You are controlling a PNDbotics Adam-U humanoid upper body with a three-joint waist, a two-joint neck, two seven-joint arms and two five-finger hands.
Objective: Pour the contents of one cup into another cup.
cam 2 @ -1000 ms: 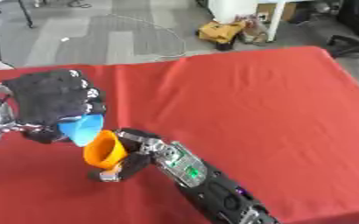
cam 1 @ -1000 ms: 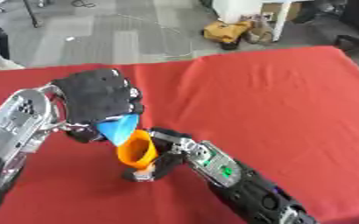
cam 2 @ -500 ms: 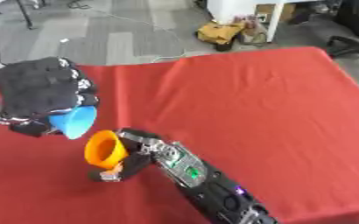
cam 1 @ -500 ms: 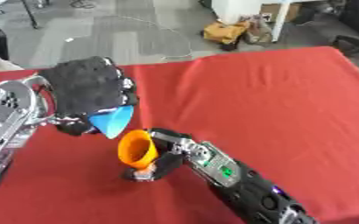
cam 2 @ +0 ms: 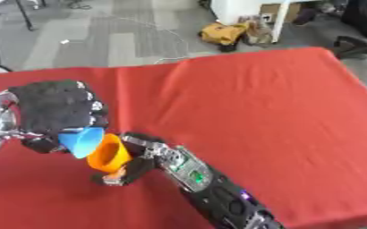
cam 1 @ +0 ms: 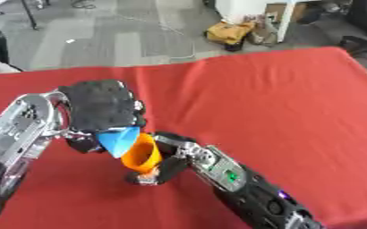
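Near-left on the red counter (cam 1: 280, 98): two small cups meeting mouth to mouth.

Blue cup (cam 1: 117, 138) held by the left hand (cam 1: 100, 109), fingers curled round its body, tipped steeply with its rim down and to the right, over the orange cup (cam 1: 142, 154). Rims touching or just apart; cannot tell which. Orange cup held low at its base by the right hand (cam 1: 157, 172), fingers wrapped round the lower part, mouth tilted up and left toward the blue rim. Right hand resting on or just above the cloth; orange cup seemingly lifted off the counter rather than standing on it.

Contents not visible in either view; nothing seen falling between the rims.

Handling, as a judgement: both probably thin plastic, light, smooth-walled, tapering toward the base. Likely stiff enough to keep shape but liable to flex or slip upward out of curled fingers because of the taper. Best taken round the mid-body, thumb opposite fingers, leaving the rim free for pouring. Base hold on the orange cup leaves its mouth clear but gives little against tipping if the blue rim pushes on it. Little weight to either, so small knocks likely to shift them.

Far side: grey floor, a yellow object (cam 1: 229, 31) and white furniture, well apart from the work.
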